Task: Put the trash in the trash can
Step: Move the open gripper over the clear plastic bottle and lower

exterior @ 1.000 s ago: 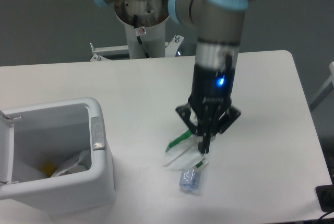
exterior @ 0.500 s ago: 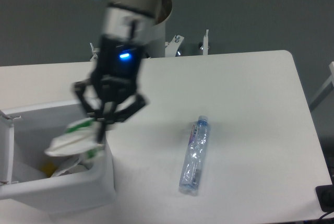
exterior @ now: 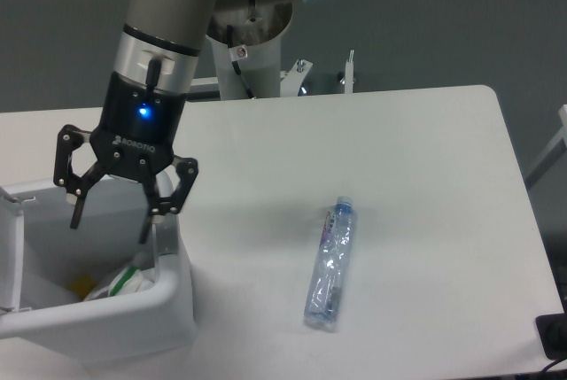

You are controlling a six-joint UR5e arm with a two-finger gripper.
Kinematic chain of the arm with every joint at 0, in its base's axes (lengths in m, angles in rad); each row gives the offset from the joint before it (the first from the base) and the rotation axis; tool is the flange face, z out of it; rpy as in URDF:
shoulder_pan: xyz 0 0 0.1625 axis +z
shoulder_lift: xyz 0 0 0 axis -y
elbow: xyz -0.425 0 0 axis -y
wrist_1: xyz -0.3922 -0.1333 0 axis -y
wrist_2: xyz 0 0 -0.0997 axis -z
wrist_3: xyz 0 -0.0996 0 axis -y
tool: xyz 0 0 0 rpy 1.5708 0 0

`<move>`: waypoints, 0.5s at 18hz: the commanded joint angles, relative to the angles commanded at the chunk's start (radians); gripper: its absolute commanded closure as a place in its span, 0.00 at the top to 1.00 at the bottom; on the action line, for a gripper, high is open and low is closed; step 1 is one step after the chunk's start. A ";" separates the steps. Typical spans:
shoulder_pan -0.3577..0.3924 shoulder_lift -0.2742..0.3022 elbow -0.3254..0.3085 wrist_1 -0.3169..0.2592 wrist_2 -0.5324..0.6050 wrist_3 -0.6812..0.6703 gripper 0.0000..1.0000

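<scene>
A white table [exterior: 425, 141] stands against a dark grey backdrop [exterior: 461, 17].

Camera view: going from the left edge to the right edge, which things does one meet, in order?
Trash can with the wrapper lying inside it, the open gripper over the can, then the clear plastic bottle lying on the white table.
</scene>
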 joint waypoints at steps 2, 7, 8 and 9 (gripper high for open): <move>0.070 0.000 0.002 -0.018 -0.005 0.003 1.00; 0.212 -0.075 -0.024 -0.034 0.009 0.182 1.00; 0.229 -0.096 -0.031 -0.034 0.011 0.237 1.00; 0.232 -0.121 -0.037 -0.032 0.015 0.291 1.00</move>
